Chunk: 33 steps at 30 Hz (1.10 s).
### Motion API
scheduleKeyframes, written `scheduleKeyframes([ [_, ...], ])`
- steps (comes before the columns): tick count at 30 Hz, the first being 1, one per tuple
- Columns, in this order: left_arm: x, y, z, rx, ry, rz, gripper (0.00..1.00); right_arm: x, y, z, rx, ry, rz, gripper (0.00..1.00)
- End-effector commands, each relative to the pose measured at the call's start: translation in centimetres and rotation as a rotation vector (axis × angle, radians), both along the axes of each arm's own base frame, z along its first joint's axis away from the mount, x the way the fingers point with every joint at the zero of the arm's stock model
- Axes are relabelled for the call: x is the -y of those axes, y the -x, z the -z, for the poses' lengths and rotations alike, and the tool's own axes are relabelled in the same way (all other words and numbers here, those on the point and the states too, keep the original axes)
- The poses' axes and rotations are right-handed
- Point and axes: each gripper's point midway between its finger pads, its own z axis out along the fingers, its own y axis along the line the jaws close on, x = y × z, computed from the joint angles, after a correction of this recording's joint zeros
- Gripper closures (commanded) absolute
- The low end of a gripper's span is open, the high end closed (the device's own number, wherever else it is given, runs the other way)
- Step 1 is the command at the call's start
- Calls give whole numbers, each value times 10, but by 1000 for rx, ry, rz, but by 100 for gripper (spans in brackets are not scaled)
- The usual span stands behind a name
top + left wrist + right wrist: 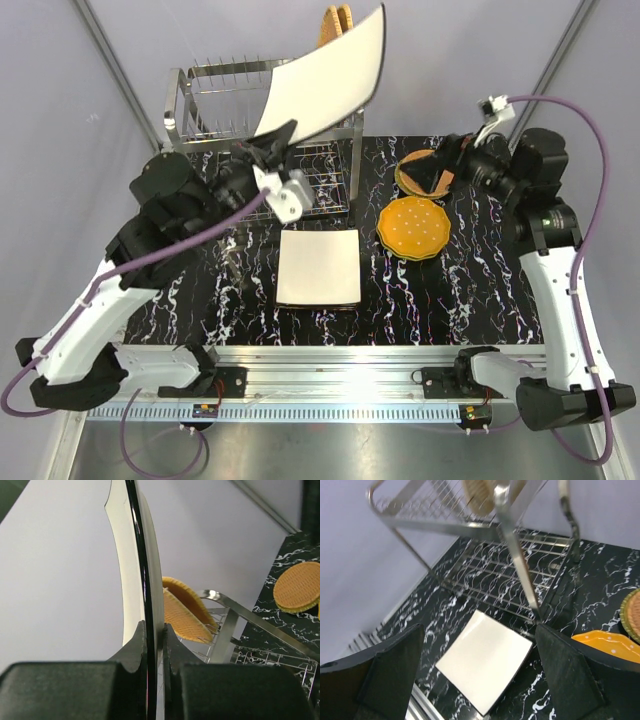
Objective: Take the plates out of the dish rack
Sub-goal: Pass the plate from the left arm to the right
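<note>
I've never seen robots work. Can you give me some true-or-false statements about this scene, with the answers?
1. The left arm's jaws pinch the raised white plate by its edge. True.
2. The right arm's jaws are shut on a plate. False: they stand open, holding nothing.
3. The dish rack is empty. False: woven plates stand in it.
4. Another white plate lies flat on the table. True.
5. The orange dotted plate sits in the rack. False: it lies on the table.
</note>
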Motion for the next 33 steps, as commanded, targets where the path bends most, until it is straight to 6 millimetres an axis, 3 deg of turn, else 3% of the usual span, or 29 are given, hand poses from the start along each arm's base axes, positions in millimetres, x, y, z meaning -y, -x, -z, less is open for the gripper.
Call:
scheduleKeyframes([
  [1, -22, 46, -64, 290, 76, 42, 100, 14, -5, -34, -43, -132, 63, 0],
  [5, -29, 63, -44, 285, 25, 49, 100, 26, -4, -54, -135, -283, 67, 0],
  [9, -21, 70, -9, 256, -79, 62, 100, 27, 6, -63, -215, -385, 20, 0],
  [13, -18, 73, 12, 230, -129, 64, 100, 24, 20, -64, -256, -441, -6, 0],
  [21, -1, 68, 45, 203, -182, 41, 100, 17, 39, -47, -338, -452, -48, 0],
  [27, 8, 64, 56, 204, -184, 13, 100, 16, 36, -19, -453, -465, -30, 0],
  [33, 18, 62, 74, 184, -183, -7, 100, -3, 37, 9, -568, -456, -66, 2],
])
